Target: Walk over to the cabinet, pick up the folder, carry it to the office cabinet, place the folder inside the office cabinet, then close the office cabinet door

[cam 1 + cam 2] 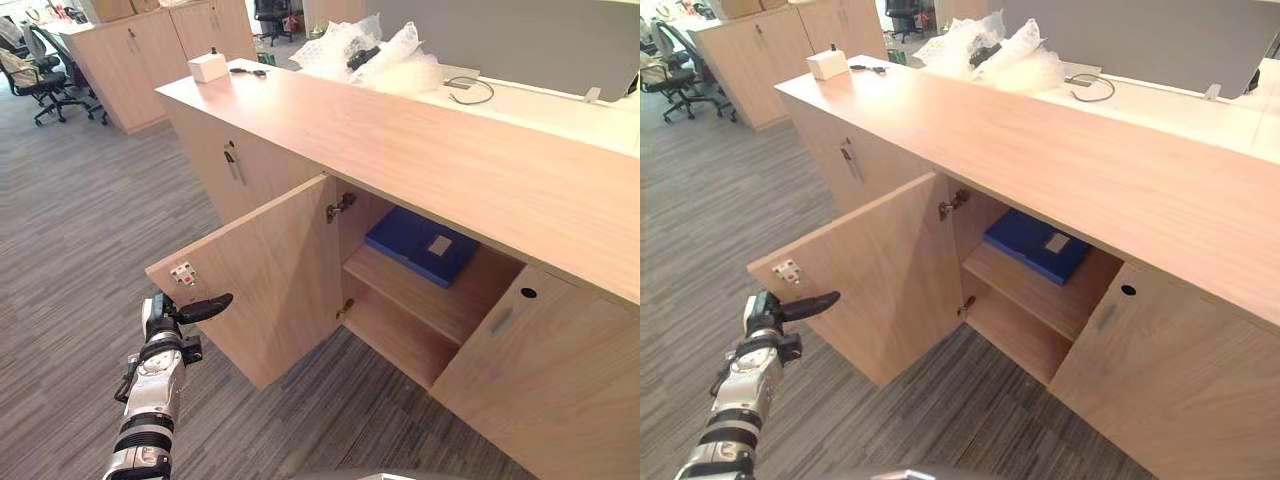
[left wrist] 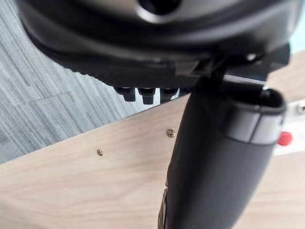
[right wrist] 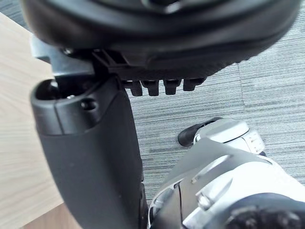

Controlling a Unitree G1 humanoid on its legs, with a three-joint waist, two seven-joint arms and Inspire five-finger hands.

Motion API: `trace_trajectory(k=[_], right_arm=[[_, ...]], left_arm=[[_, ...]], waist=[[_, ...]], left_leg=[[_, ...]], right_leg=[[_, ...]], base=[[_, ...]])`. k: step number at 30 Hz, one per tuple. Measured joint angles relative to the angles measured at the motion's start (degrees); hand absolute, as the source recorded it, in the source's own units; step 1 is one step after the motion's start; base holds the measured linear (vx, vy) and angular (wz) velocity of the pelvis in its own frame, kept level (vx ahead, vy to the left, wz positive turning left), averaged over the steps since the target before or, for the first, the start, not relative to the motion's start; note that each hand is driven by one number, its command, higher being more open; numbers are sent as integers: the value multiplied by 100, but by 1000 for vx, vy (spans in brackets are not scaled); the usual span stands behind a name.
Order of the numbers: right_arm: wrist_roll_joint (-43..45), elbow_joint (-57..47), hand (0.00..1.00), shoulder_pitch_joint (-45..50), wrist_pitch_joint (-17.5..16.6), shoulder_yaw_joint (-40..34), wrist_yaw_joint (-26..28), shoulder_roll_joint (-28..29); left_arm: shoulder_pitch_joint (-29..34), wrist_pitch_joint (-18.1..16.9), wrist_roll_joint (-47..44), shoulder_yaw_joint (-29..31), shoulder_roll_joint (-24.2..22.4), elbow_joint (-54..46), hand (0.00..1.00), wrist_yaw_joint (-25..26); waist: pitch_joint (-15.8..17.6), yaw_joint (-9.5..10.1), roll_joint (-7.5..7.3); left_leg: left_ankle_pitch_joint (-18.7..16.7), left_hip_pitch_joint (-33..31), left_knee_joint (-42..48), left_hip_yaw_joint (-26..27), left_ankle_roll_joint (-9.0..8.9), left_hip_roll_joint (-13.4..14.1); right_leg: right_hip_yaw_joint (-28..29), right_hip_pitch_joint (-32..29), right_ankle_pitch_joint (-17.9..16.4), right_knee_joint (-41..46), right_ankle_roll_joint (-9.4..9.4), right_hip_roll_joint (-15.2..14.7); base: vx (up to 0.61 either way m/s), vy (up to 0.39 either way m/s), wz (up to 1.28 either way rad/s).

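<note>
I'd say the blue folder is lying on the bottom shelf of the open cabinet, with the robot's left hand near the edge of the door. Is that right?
Not quite. The blue folder lies on the upper shelf of the open cabinet, not the bottom one, as the left eye view shows. The left hand is indeed near the edge of the door.

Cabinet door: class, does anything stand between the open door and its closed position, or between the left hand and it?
Nothing visible. The blue folder lies flat on the shelf, inside the opening; the left hand is at the free edge of the door.
</note>
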Motion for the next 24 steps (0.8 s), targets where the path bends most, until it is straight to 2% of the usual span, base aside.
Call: trace_trajectory(k=[4, 8, 9, 13, 14, 15, 17, 19, 20, 22, 24], right_arm=[[0, 4, 100, 1, -18, 41, 9, 17], [-3, 7, 100, -5, -52, 241, 1, -41], [-3, 14, 100, -11, -61, 312, -3, -66], [-11, 97, 100, -116, -137, 505, -11, -108], [-12, 98, 100, -119, -159, 590, -10, -124], [-12, 102, 100, -119, -162, 632, -11, -124], [-35, 136, 100, -188, -167, 853, -11, -80], [-70, 206, 100, -254, -165, 926, -14, -72], [-143, 222, 100, -282, -161, 949, -14, -63], [-235, 214, 100, -306, -174, 987, -14, -62], [-237, 205, 100, -308, -175, 1035, -14, -109]], left_arm=[[7, -133, -276, -707, 179, 30, 100, -41], [367, -200, -279, -1629, 335, -366, 100, -75], [559, -197, -280, -2056, 441, -527, 100, -123], [967, -131, -575, -3626, 600, -698, 100, -873], [1044, -109, -657, -4095, 603, -818, 100, -1203], [1054, -104, -657, -4265, 603, -881, 100, -1361], [1086, -67, -840, -5034, 416, -1346, 100, -1918], [1080, -75, -882, -5272, 315, -1605, 100, -2161], [1042, -87, -884, -5419, 116, -1695, 100, -2244], [958, -166, -876, -5527, -211, -1907, 100, -2427], [905, -285, -877, -5593, -259, -2193, 100, -2541]], waist=[[-2, 55, -67], [-9, 132, -86], [-19, 138, -90], [-41, 146, -121], [-66, 137, -158], [-83, 131, -175], [-208, 0, -332], [-270, -62, -384], [-343, -131, -406], [-375, -228, -387], [-383, -228, -330]], left_leg=[[45, -13, -63, -24, 62, -118], [99, -47, -189, -37, 150, -293], [110, -83, -207, -50, 217, -362], [116, -206, -215, -41, 355, -540], [110, -205, -216, -26, 382, -580], [104, -205, -216, -21, 399, -589], [94, -207, -219, 39, 428, -613], [94, -206, -223, 77, 428, -606], [94, -205, -238, 118, 428, -600], [97, -197, -255, 133, 432, -593], [98, -196, -259, 134, 432, -580]], right_leg=[[-26, -14, 33, 7, 53, -109], [-43, -82, 122, 3, 198, -274], [-60, -107, 149, 4, 242, -332], [-48, -238, 276, 2, 375, -505], [-29, -242, 305, -7, 398, -543], [-20, -248, 314, -11, 403, -552], [61, -293, 368, -40, 402, -572], [102, -321, 380, -45, 398, -563], [146, -358, 394, -54, 389, -554], [183, -382, 403, -61, 376, -539], [185, -380, 406, -80, 371, -519]], base=[[-64, 56, 7], [-58, 106, 9], [-43, 120, 10], [-39, 106, 3], [-41, 87, -5], [-45, 87, -14], [-41, 43, -18], [-24, 2, -15], [-22, -5, -18], [-12, -13, -13], [-4, -33, -3]])
